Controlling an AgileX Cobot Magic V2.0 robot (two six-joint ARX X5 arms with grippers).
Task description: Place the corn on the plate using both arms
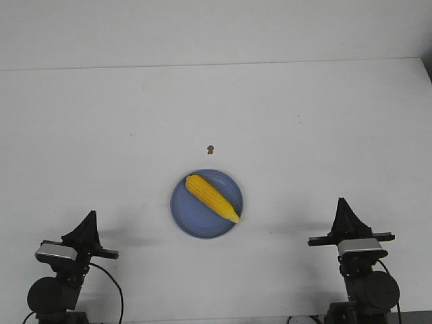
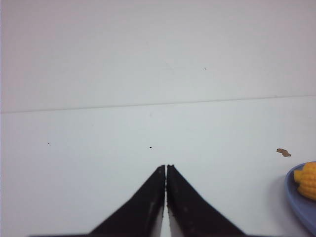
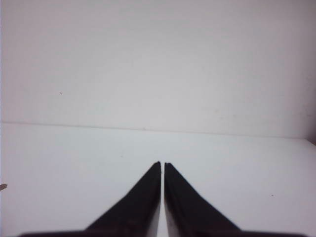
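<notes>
The yellow corn (image 1: 212, 197) lies diagonally on the blue plate (image 1: 192, 214) near the front middle of the white table, its pointed end toward the front right. My left gripper (image 1: 90, 214) is shut and empty at the front left, well apart from the plate. My right gripper (image 1: 341, 201) is shut and empty at the front right, also apart from the plate. In the left wrist view the shut gripper (image 2: 166, 167) points over bare table, and the plate's edge (image 2: 298, 203) and the corn's end (image 2: 308, 179) show beside it. The right wrist view shows the shut gripper (image 3: 162, 163) over the table.
A tiny brown speck (image 1: 210, 148) lies on the table just behind the plate; it also shows in the left wrist view (image 2: 283, 152). The table's far edge meets a pale wall. The table's right edge shows at the far right.
</notes>
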